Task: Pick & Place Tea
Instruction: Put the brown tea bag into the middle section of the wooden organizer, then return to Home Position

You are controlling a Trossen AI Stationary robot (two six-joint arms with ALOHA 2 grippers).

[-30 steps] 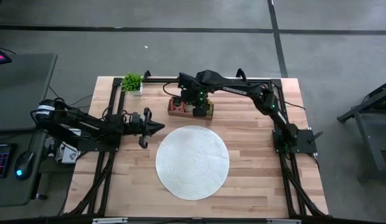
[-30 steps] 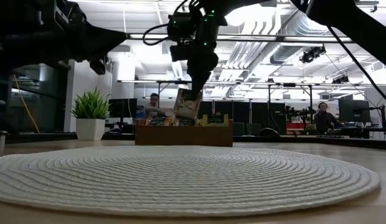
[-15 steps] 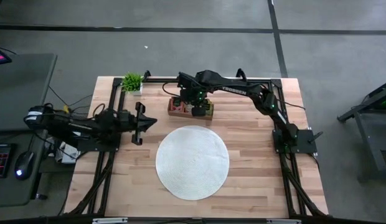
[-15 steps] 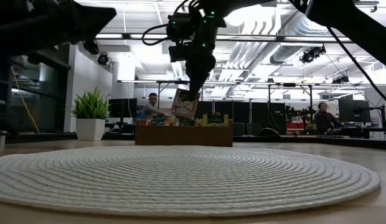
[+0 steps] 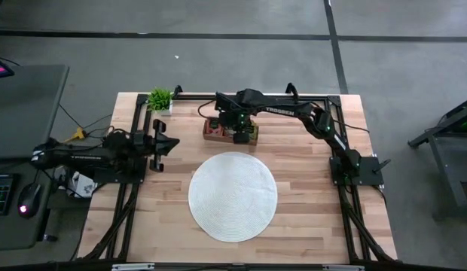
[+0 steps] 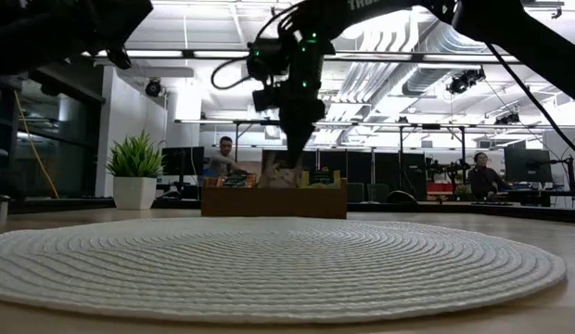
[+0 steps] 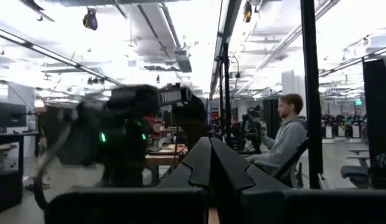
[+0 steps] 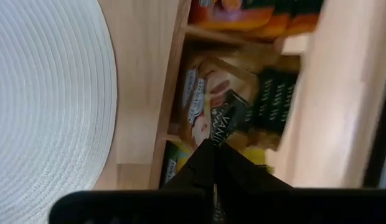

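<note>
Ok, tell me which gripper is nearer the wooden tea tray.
The right. The right gripper is directly over the wooden tray, shut and down among the tea packets. The left gripper is off to the tray's left, shut, above bare table.

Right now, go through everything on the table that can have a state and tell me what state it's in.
Right end effector: shut, lowered into the wooden tray, gripping a tea packet.
Tea packet: pinched at one edge, down among the others.
Wooden tray: upright at the table's back, holding packets.
Woven mat: flat, bare.
Left end effector: shut, holding nothing, held off to the left of the mat.
Potted plant: upright.
</note>
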